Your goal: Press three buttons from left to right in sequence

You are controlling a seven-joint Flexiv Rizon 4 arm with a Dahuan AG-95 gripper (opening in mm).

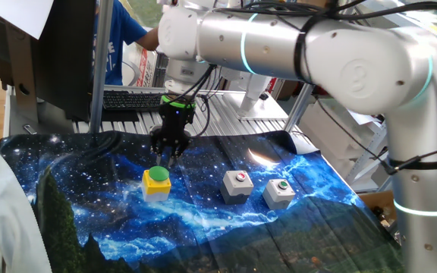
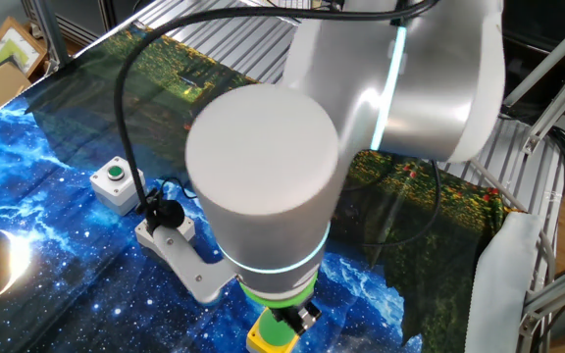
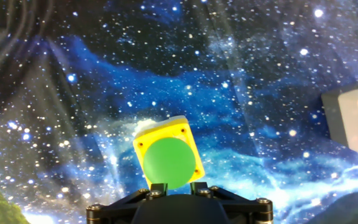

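Hovering just above the yellow box with the green dome cap, the gripper points straight down at the leftmost of the three buttons — so the step in hand looks like the first press of the sequence. In the hand view the green dome sits just ahead of the two fingertips, a little forward of them rather than squarely under. The fingertips there stand close side by side with a narrow gap between them, nearly closed, and they hold nothing. Whether they already touch the cap cannot be told; one fixed view suggests they are at its rear edge or just above it.

The other two boxes lie to the right along the starry cloth: the grey box with the red button in the middle, and the grey box with the green button beyond it (the other fixed view shows it from the far side, the arm hiding most else).

The next move, as I judge it, calls for centring over the dome — then a short straight push down.
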